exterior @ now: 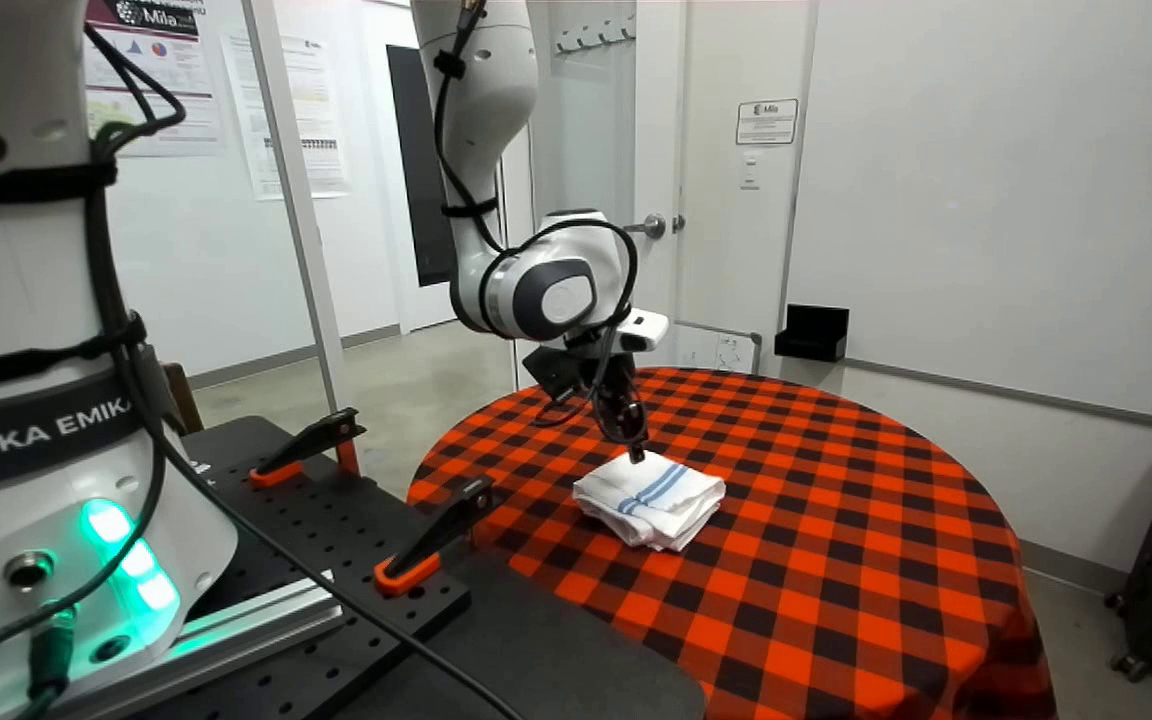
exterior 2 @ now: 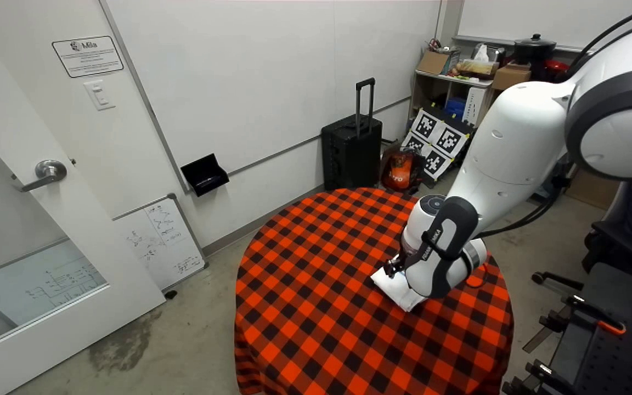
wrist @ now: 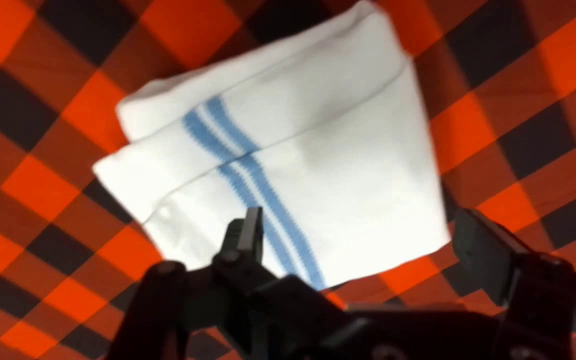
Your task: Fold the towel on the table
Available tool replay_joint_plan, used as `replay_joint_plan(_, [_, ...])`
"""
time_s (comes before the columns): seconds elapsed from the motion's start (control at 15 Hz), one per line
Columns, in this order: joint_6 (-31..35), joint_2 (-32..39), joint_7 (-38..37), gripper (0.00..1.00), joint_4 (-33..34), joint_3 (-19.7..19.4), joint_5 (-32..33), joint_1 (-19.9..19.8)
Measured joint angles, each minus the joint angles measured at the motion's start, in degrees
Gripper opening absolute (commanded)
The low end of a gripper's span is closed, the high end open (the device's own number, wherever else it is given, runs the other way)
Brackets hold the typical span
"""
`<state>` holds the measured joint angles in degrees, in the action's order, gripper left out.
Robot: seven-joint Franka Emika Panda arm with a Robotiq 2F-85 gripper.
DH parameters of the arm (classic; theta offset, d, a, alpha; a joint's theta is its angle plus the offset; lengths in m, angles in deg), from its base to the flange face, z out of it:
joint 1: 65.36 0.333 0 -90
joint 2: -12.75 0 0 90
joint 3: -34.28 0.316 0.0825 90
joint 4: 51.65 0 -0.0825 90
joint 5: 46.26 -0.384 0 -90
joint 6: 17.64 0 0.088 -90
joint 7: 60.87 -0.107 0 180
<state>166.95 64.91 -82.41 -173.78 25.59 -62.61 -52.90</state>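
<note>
The white towel with blue stripes lies folded in a small layered stack; it shows in an exterior view (exterior: 671,500), in an exterior view partly behind the arm (exterior 2: 397,292), and in the wrist view (wrist: 353,170). It rests on the round table with the red-and-black checked cloth (exterior: 816,570), also seen in both other views (exterior 2: 316,291) (wrist: 33,185). My gripper (wrist: 360,225) is open and empty, its fingers wide apart. One finger is over the towel's striped part, the other just past its corner. In an exterior view the gripper (exterior: 636,450) points down at the towel's far edge; contact is unclear.
A black clamp with orange pads (exterior: 436,535) and another clamp (exterior: 311,450) sit on the dark robot mount beside the table. A black suitcase (exterior 2: 351,151) stands beyond the table near the whiteboard wall. A black wall holder (exterior 2: 204,174) hangs by the door.
</note>
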Motion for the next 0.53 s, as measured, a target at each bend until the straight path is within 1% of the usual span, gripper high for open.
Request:
replay_joint_plan(0.13, [0.0, -1.4, 0.1, 1.00, -0.4, 7.7, 0.0, -4.8])
replay_joint_plan(0.33, [0.0, -4.5, 0.4, 1.00, -2.6, 20.6, 0.0, -13.4])
replay_joint_plan(0.4, [-0.1, -5.7, 0.5, 1.00, -3.4, 24.2, 0.0, -16.0])
replay_joint_plan(0.47, [-0.3, -6.7, 0.6, 1.00, -4.1, 26.0, 0.0, -17.3])
replay_joint_plan(0.53, [-0.4, -7.3, 0.6, 1.00, -4.6, 26.5, 0.0, -17.9])
